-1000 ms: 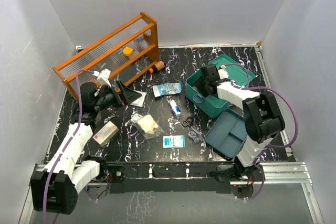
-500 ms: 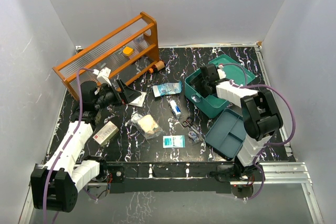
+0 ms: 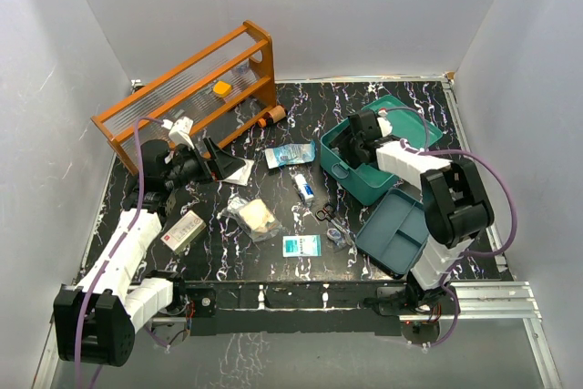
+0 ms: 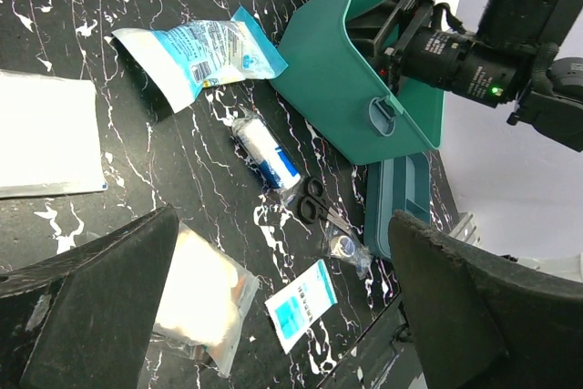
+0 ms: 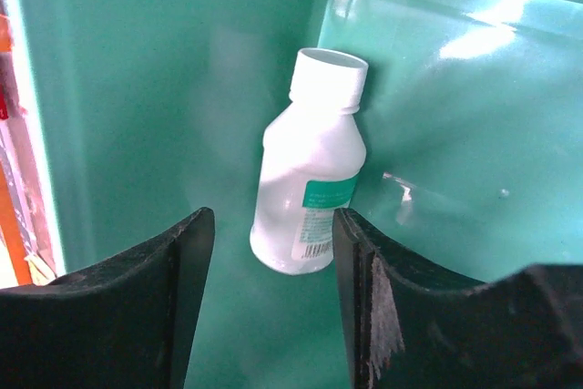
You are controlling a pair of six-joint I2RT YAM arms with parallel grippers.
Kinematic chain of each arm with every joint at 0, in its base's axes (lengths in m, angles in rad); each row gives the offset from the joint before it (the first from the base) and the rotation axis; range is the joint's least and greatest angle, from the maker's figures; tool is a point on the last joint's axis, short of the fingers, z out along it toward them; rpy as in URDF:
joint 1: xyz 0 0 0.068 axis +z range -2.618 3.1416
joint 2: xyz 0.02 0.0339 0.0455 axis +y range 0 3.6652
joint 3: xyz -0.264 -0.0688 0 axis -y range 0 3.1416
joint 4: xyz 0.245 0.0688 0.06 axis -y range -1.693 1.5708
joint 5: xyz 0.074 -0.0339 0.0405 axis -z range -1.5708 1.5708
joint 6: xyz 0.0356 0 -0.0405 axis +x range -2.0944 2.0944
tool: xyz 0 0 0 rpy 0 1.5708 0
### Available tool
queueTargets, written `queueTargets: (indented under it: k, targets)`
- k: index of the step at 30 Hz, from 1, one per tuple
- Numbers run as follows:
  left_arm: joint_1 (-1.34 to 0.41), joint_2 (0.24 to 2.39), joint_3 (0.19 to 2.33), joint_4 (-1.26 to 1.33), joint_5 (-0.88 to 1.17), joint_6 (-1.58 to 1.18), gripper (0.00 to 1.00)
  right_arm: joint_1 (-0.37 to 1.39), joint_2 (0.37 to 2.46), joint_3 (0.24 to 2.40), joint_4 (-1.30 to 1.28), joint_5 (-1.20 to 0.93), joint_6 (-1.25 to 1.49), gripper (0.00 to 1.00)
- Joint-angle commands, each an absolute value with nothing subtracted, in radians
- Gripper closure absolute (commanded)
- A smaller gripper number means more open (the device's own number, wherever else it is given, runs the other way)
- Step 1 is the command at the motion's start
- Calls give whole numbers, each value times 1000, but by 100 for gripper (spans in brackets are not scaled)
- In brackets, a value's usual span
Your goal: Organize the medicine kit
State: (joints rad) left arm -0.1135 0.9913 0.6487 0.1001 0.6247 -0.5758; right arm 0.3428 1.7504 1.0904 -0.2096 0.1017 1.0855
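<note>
**A:** At the 3 o'clock side of the table, the medicine kit stands open. What lies inside?

**B:** A white bottle, its cap toward 1 o'clock, straight ahead of the right gripper. The fingers are parted and grip nothing.

**A:** And the left gripper?

**B:** Spread wide, empty, far off at 9 o'clock. The right arm is nearer.
</note>
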Motion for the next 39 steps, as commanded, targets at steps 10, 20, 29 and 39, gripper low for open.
queueTargets:
  k: [10, 20, 29, 39]
  targets:
    - [-117, 993, 749, 81, 652, -539, 1, 345, 1516, 1126, -292, 142, 949, 40]
    - [-143, 982, 807, 56, 613, -479, 1, 387, 1480, 1231, -270, -4, 721, 41]
    - [-147, 914, 784, 33, 517, -486, 1, 503, 1685, 1408, -184, 113, 873, 42]
    - [-147, 807, 746, -94, 350, -530, 1, 585, 2088, 1782, -344, 418, 1108, 40]
